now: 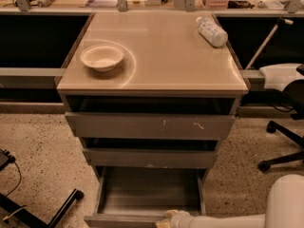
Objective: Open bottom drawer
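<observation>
Slippage is the main worry: the hand sits at the very bottom edge of the view, against the front lip of the bottom drawer, on the end of a white arm that reaches in from the lower right. Most of the hand is cut off, so I cannot tell whether it is clamped on that lip or not. The drawer, lowest of three in the cabinet, stands pulled well out over the speckled floor with its shallow grey box bare to view, so the task looks nearly or wholly done. Its front is plain and has no handle, so any hold is on a thin edge, and a further tug could probably pull the hand free. Because the arm comes in from one side, a pull along its own line rather than straight out may skew the drawer in its runners and jam it. Hauling past the end of travel could drag the box off its runners or jolt the whole cabinet. A jolt matters for what is on the bench: the bowl sits near the left edge, and the bottle lies on its side close to the right edge, where it could roll off. A hasty lift of the hand could also knock the middle drawer front above, which stands slightly proud.
</observation>
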Available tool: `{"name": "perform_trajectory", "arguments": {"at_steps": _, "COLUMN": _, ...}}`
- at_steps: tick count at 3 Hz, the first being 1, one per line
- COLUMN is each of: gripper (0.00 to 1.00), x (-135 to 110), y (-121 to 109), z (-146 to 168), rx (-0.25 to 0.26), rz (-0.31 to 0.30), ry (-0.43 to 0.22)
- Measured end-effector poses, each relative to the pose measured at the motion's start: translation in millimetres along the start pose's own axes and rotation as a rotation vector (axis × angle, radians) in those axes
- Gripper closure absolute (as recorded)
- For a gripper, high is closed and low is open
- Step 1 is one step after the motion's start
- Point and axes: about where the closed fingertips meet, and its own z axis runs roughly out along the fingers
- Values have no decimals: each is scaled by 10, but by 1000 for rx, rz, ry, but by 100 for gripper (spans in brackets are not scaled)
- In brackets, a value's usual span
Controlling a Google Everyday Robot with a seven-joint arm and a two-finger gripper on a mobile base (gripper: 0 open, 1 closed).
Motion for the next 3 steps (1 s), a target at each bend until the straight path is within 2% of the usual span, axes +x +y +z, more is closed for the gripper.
{"name": "perform_trajectory", "arguments": {"at_steps": 3, "gripper": 12, "x": 0, "y": 0, "z": 0, "rx": 0, "rz": 0, "ry": 0}}
